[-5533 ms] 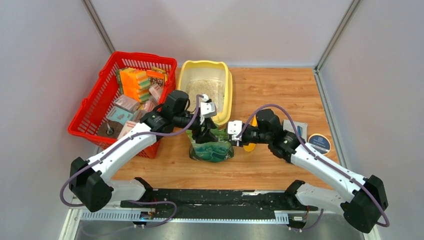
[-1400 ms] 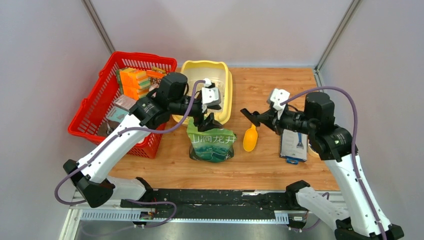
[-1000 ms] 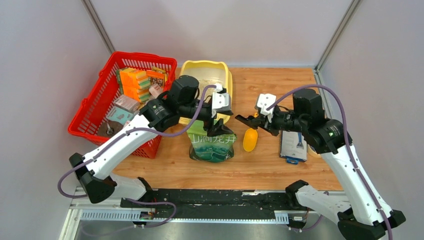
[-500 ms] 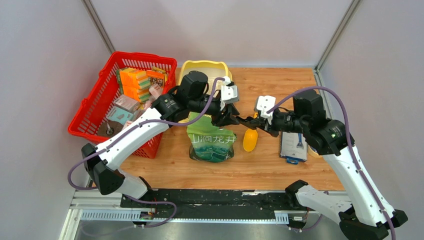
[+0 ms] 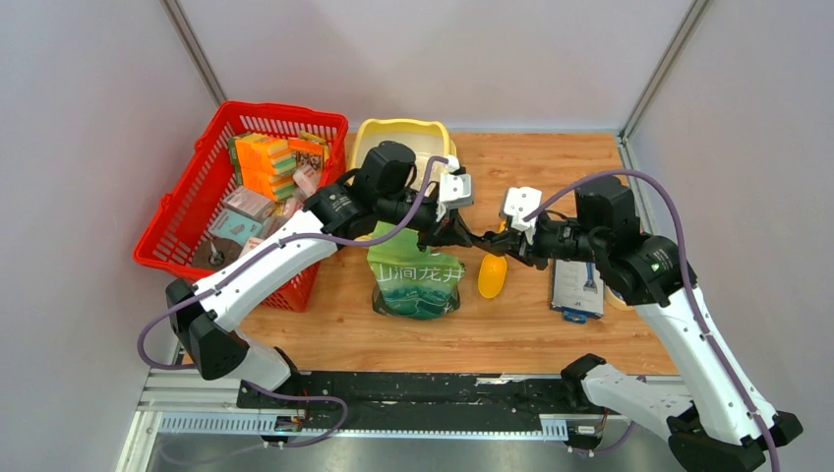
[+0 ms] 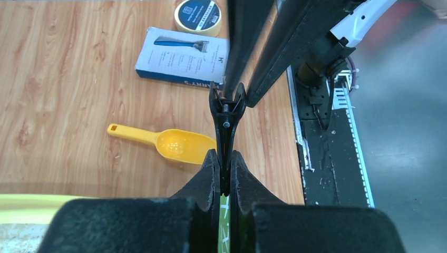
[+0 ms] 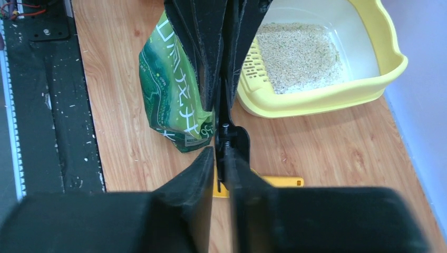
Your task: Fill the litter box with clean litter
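The pale yellow litter box (image 5: 447, 147) stands at the back with beige clean litter (image 7: 300, 55) on its floor; its rim (image 7: 390, 68) also shows in the right wrist view. The green pouch (image 5: 418, 285) stands upright in front of it. Both grippers meet above the pouch's right side at a black clip (image 5: 479, 239). My left gripper (image 6: 225, 158) is shut on the clip's (image 6: 226, 113) thin end. My right gripper (image 7: 220, 158) surrounds the other end, its jaws slightly parted, with a thin gap beside the clip (image 7: 232, 142).
A yellow scoop (image 5: 491, 275) lies on the wood under the grippers. A blue and white box (image 5: 576, 285) lies to its right, with a round tin (image 6: 199, 13) beyond. The red mesh basket (image 5: 197, 197), full of packets, stands at the left.
My left gripper swung right from above the pouch to the clip in the right gripper and shut on it. The right gripper's jaws loosened a little.
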Tool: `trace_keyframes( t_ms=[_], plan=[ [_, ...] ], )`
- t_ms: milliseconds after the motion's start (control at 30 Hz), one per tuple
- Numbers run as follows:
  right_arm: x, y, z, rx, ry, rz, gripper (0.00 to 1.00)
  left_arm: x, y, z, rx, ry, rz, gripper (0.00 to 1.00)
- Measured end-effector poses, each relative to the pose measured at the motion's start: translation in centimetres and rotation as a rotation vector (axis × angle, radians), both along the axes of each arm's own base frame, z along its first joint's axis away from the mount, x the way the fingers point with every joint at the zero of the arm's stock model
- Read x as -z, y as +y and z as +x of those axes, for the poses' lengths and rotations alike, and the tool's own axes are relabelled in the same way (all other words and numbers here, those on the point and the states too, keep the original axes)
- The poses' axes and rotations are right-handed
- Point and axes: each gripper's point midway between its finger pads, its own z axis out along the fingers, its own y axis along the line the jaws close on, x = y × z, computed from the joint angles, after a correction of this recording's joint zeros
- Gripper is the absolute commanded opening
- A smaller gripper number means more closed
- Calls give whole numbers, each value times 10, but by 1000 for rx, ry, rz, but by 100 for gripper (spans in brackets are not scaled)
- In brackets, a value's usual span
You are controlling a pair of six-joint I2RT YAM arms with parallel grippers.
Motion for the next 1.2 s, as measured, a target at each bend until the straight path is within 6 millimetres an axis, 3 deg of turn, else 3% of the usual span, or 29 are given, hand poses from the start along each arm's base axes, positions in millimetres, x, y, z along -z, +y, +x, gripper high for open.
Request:
trace_keyframes(
  t_ms=[200, 300, 533, 633, 867, 1200],
  plan=[
    [-11, -11, 8, 104, 36, 44, 68, 8, 6, -5, 16, -4, 36, 0],
    [-20, -17, 7, 138, 44, 80, 77, 7, 17, -13, 32, -35, 41, 0],
    [-22, -8, -22, 38, 111, 145, 77, -17, 47, -41, 51, -117, -24, 0],
    [-20, -2, -25, -2, 147, 156, 78, -22, 45, -42, 60, -130, -47, 0],
    [-13, 11, -26, -54, 216, 159, 74, -13, 35, -37, 62, -89, -39, 0],
    [-10, 18, -34, -92, 238, 172, 64, -15, 30, -33, 51, -65, -55, 0]
  ],
)
